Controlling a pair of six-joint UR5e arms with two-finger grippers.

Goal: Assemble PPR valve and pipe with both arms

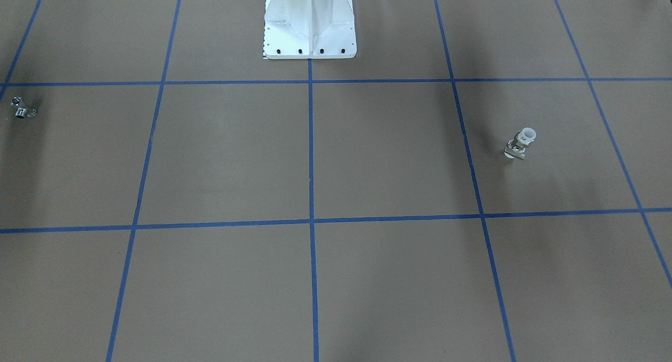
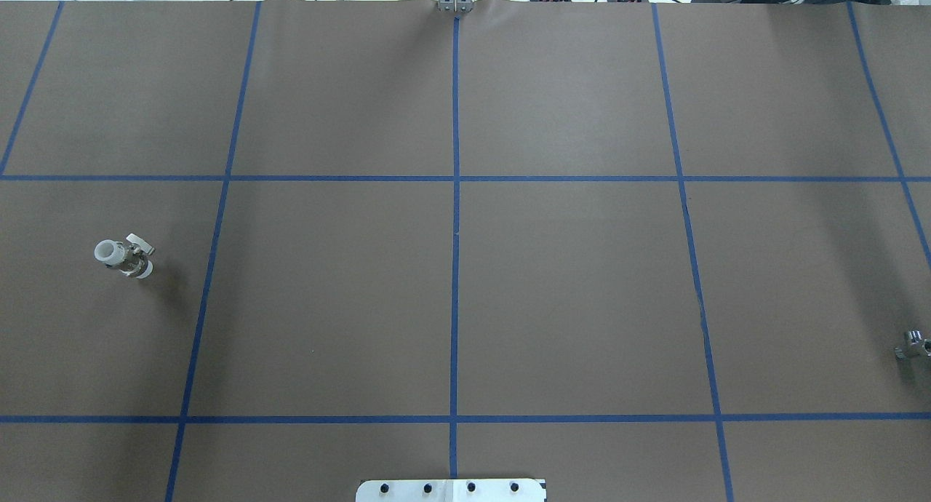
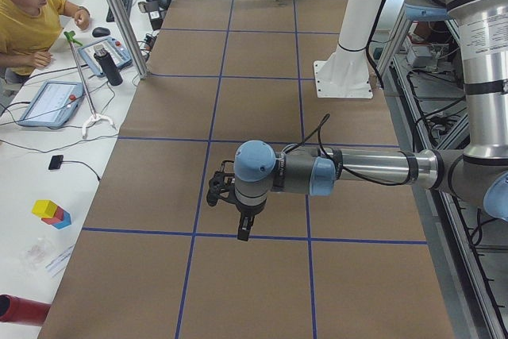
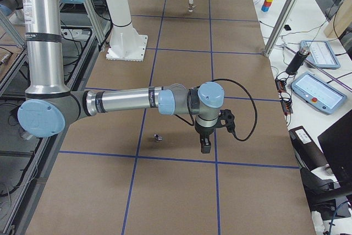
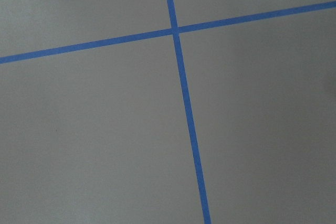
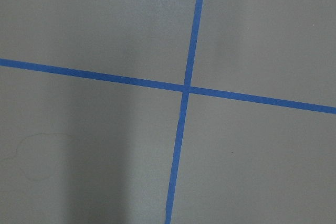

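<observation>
Soft, even light, no glare. Valve (image 2: pixel 124 257) throws a faint fuzzy shadow on the table (image 2: pixel 567 291); 1 darker band in right wrist view. Pretty sharp overall.

PPR valve (image 1: pixel 521 144): white ring collar uppermost, silvery middle, pale crossbar at the foot; appears to stand on end on the bench (image 1: pixel 367 157), on my left side. Pipe (image 1: pixel 21 109): small shiny chrome bent fitting, lying far out on my right, well apart from the valve
</observation>
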